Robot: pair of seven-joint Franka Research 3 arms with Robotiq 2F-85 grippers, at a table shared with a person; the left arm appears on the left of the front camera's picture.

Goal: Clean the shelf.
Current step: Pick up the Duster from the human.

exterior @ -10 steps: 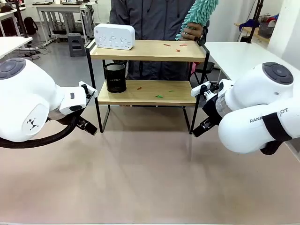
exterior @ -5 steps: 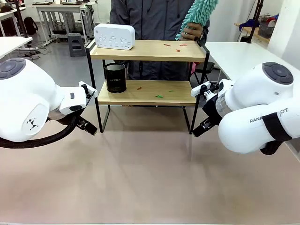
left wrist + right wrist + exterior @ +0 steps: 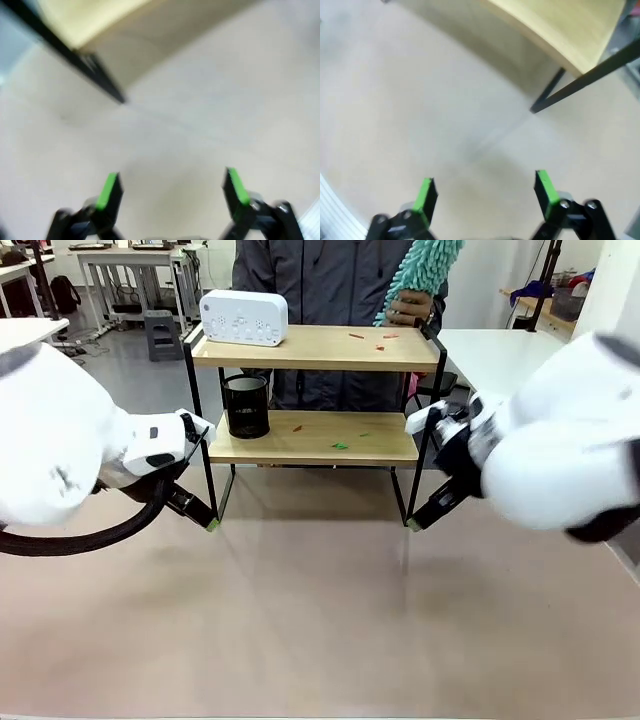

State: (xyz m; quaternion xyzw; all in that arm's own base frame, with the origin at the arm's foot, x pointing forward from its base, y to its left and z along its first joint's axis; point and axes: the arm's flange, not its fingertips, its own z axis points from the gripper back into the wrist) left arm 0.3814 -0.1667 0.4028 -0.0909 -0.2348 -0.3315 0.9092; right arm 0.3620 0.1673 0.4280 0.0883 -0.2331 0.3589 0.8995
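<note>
Two light wooden boards in a thin black metal frame make up the shelf, which stands on four legs at the far middle of the table. Its top board carries a white box at the left and a few orange scraps at the right. The marks on the box's front are too small to read. On the lower board a black mesh cup stands at the left, with an orange scrap and a green scrap lying farther right. Behind the shelf a person's hand holds a teal fluffy duster above the right end of the top board. The left gripper hangs low by the shelf's near left leg, the right gripper by its near right leg. In both wrist views the green-padded fingers are spread wide over bare table, grasping nothing. Both arms are blurred, so no lettering on them can be read.
</note>
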